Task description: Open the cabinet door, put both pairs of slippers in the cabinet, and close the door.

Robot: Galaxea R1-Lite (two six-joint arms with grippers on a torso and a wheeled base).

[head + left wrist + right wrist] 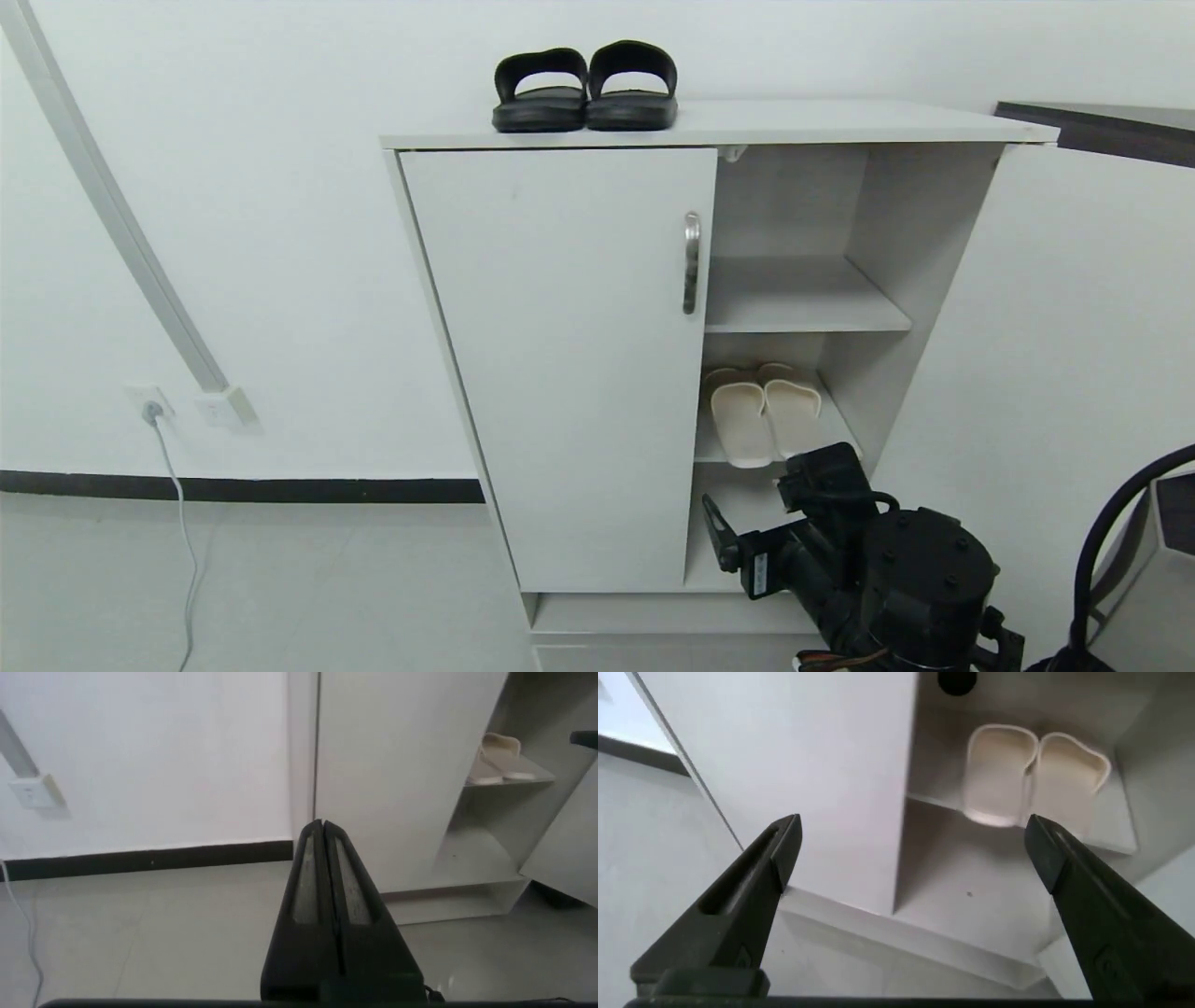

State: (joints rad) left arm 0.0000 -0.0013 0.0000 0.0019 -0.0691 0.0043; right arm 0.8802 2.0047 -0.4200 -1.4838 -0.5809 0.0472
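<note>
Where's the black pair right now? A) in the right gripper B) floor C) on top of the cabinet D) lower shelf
C: the black slippers sit side by side on the cabinet top; the white pair is the one on a shelf inside.

Cabinet top [840,121] bears black slippers [585,89], middle shelf [836,431] cream slippers [764,415]
</note>
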